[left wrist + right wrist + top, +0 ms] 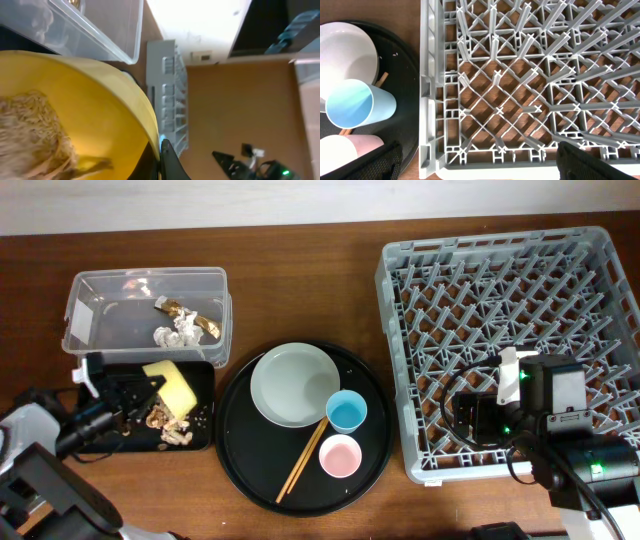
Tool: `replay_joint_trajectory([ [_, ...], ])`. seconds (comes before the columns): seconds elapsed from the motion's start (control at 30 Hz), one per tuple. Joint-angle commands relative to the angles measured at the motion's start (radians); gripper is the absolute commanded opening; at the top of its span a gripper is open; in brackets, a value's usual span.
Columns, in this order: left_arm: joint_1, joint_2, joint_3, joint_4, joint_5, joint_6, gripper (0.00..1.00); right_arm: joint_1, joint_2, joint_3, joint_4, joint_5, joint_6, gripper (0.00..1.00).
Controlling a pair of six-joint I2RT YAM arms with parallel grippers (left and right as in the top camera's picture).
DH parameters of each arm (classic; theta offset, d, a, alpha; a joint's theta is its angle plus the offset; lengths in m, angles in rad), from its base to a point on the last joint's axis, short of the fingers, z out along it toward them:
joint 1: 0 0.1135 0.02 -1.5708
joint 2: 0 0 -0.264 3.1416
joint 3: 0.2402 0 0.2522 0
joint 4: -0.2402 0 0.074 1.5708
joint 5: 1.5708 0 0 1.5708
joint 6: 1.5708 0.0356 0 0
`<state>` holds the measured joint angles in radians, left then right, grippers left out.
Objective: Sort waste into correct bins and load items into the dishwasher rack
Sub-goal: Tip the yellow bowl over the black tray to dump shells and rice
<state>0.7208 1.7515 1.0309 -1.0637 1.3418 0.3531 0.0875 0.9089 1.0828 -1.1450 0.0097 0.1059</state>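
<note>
Now the bowl is tipped over the black bin

We see the left gripper (pixel 138 388) clamped on the rim of the yellow bowl (pixel 170 383). It holds the bowl on edge above the black bin (pixel 205 380) at the front left of the table (pixel 300 280). From the left wrist, the bowl fills the lower left of the view. A brown, stringy clump (pixel 30 135) lies against its inner wall, and one dark finger (pixel 169 162) sits at the rim. Scraps (pixel 168 423) and pale crumbs (pixel 200 416) lie in the bin, below and to the right of the bowl.

Just behind the bin sits the tub (pixel 95 320). The tissue (pixel 172 333) and the wrapper pieces (pixel 168 305) lie in its right half.

Between the bin and the rack (pixel 500 270) is the round tray (pixel 245 460). On it the plate (pixel 290 385) sits toward the back, and the blue cup (pixel 347 412) touches the plate's front right rim. The pink cup (pixel 340 455) stands just in front of the blue one. The chopsticks (pixel 303 460) lie diagonally from beside the blue cup to the tray's front, passing left of the pink cup.

The right gripper (pixel 480 162) hovers over the front left part of the rack. Its jaws are spread wide and hold nothing. Between them we see only lattice and pegs, and the two cups show at the left edge of that wrist view.
</note>
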Motion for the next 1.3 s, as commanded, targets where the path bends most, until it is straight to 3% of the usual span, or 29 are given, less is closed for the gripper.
replay_joint_trajectory([
  [0.0, 0.052, 0.006, -0.006, -0.042, 0.197, -0.031, 0.00, -0.005, -0.003, 0.018, -0.001, -0.002, 0.006, 0.99],
  [0.5, 0.081, 0.006, -0.006, 0.003, 0.223, -0.060, 0.00, -0.005, -0.003, 0.018, -0.001, -0.001, 0.006, 0.99],
  [0.63, 0.081, 0.006, -0.006, 0.097, -0.019, -0.062, 0.00, -0.005, -0.003, 0.018, -0.001, -0.002, 0.006, 0.99],
  [0.7, 0.080, 0.006, -0.006, 0.093, 0.011, -0.098, 0.00, -0.005, -0.003, 0.018, -0.001, -0.002, 0.006, 0.99],
  [0.77, 0.080, 0.006, -0.006, 0.043, 0.214, 0.029, 0.00, -0.005, -0.003, 0.018, -0.002, -0.002, 0.006, 0.99],
  [0.97, 0.055, -0.010, -0.006, -0.019, 0.225, 0.099, 0.00, -0.005, 0.002, 0.018, -0.005, -0.002, 0.006, 0.99],
  [1.0, 0.030, -0.033, -0.005, -0.050, 0.201, 0.144, 0.00, -0.005, 0.008, 0.018, -0.004, -0.002, 0.006, 0.99],
  [1.17, -0.173, -0.217, 0.031, -0.048, -0.087, 0.150, 0.00, -0.005, 0.050, 0.018, -0.023, -0.002, 0.006, 0.99],
  [1.27, -0.368, -0.249, 0.092, -0.002, -0.262, 0.072, 0.00, -0.005, 0.053, 0.018, -0.027, -0.002, 0.006, 0.99],
])
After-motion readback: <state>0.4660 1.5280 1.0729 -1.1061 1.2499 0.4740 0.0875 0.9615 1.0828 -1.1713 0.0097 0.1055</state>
